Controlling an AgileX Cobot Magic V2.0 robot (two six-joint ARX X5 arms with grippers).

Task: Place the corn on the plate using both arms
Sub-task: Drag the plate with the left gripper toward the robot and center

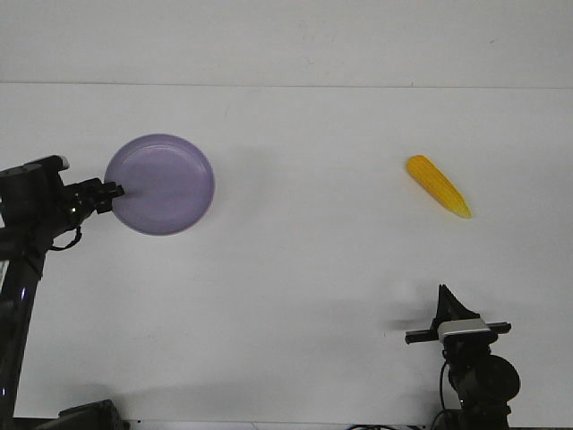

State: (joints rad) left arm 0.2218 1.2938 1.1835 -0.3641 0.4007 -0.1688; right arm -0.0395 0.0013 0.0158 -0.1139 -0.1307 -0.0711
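The lavender plate (161, 184) is held up above the white table at the left. My left gripper (113, 189) reaches in from the left edge, and its narrow fingertips meet the plate's left rim and look closed on it. The yellow-orange corn (439, 185) lies at the right, apart from everything, its paler tip pointing toward the near right. My right gripper (444, 303) is low at the near right, well short of the corn and empty. Its fingers show only as one dark wedge, pressed together.
The white table (304, 269) stretches between plate and corn with nothing on it in view. Its far edge runs along the top against a pale wall. A dark base part (85, 415) sits at the near left corner.
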